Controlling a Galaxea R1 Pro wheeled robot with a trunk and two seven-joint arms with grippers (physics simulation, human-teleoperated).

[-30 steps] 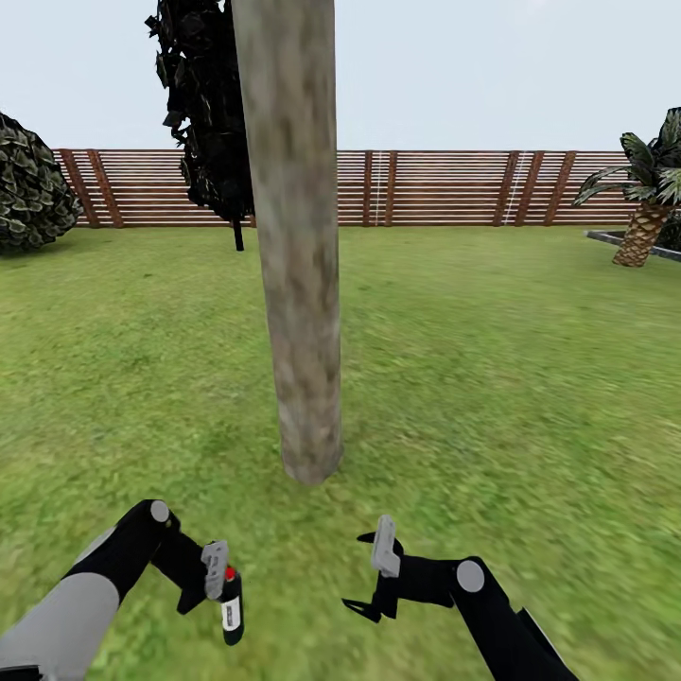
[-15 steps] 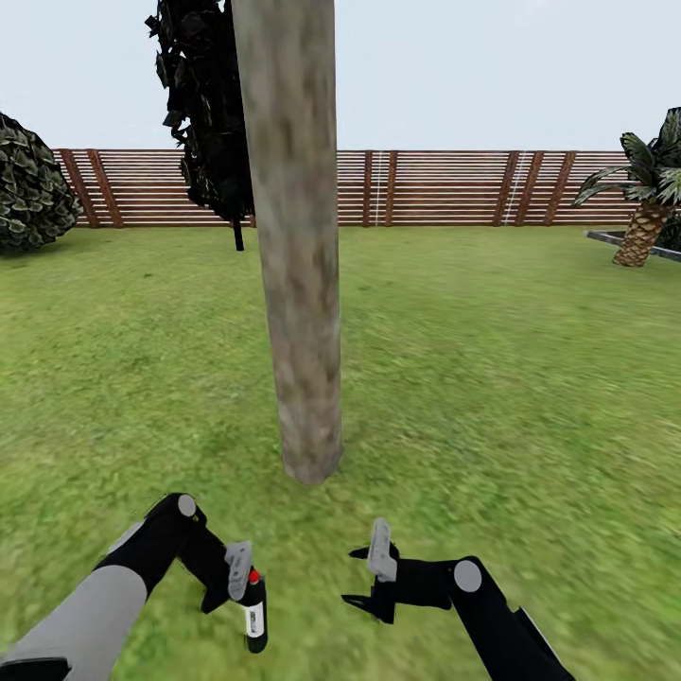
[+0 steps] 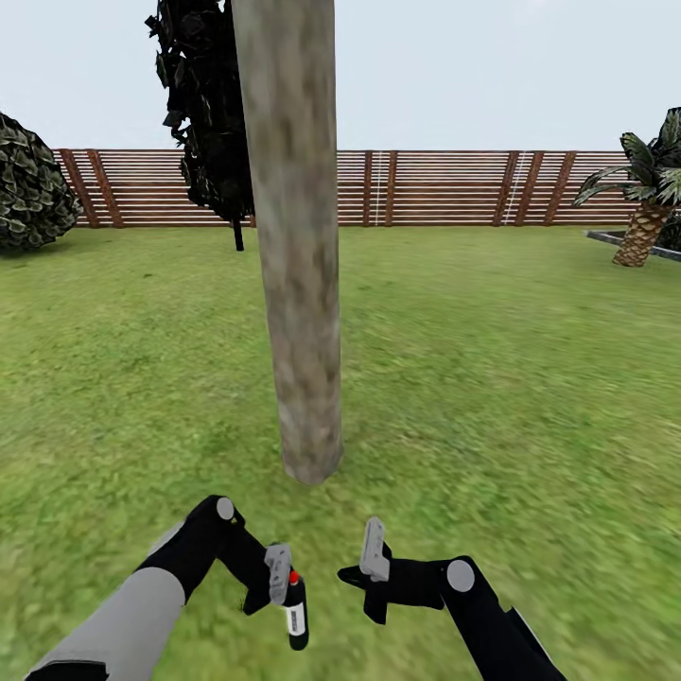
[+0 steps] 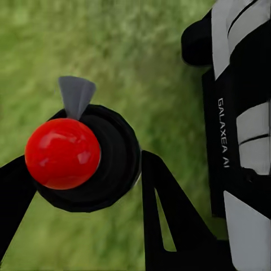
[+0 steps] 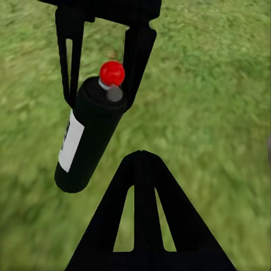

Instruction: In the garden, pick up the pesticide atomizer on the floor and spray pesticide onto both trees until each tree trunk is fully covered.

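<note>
One tree trunk [image 3: 301, 284], thick with pale mottled bark, rises from the lawn straight ahead; another tree stands behind it. The pesticide atomizer [image 3: 296, 613] is a small black bottle with a red cap and white label, hanging upright over the grass short of the trunk's base. My left gripper [image 3: 289, 592] is shut on its upper part. The left wrist view looks down on the atomizer [image 4: 110, 161] inside the left gripper [image 4: 84, 161]. Close on its right, my right gripper [image 3: 347, 573] holds nothing. The right wrist view has the atomizer [image 5: 90, 132] beyond the right gripper [image 5: 142, 153], fingers together. Pesticide is out of view.
Green lawn [image 3: 511, 378] spreads all around, ringed by a brown slat fence [image 3: 435, 187]. A black conifer [image 3: 208, 113] stands behind the trunk on the left. A dark shrub [image 3: 28, 184] sits far left and a palm-like plant [image 3: 648, 203] far right.
My left arm has carried the atomizer to the right, toward the middle and close to the right gripper. The right gripper has shifted slightly left.
</note>
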